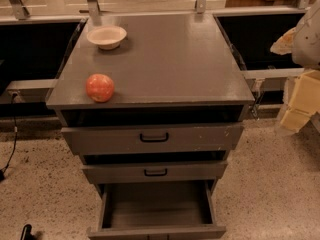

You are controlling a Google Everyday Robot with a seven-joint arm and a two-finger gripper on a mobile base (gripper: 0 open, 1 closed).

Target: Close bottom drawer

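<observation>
The bottom drawer (157,210) of the grey cabinet (160,59) is pulled far out towards me, and its deep empty grey box shows from above. Its front panel (157,232) lies at the lower edge of the camera view, with the handle cut off there. My gripper (298,106), cream-yellow under a white arm, hangs at the right edge. It is higher than the cabinet top, well to the right of the cabinet, above the floor and touching nothing.
The top drawer (152,138) and the middle drawer (155,172) each stand slightly out. A red apple (100,87) and a white bowl (106,36) sit on the cabinet top. A black cable (12,139) runs down at the left. The floor (45,194) is speckled.
</observation>
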